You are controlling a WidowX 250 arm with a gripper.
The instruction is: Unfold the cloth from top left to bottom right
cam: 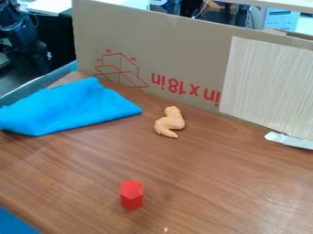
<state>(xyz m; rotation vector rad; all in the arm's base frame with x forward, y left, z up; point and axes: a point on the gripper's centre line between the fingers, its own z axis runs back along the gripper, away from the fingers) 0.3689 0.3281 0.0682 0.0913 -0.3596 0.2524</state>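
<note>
See the blue cloth [67,107] below the black robot arm [17,29], long from side to side, but cannot tell open jaws from shut

You have a blue cloth [70,107] lying at the left of the wood-grain table [207,178], a beige toy chicken wing [170,122] near its right corner, a red hexagonal block [131,194] upright nearer the camera, a cardboard panel [183,50] standing behind, and a black robot arm [23,34] at upper left.

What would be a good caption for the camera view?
A folded blue cloth, a wing-shaped toy and a red block on a brown table.
</note>
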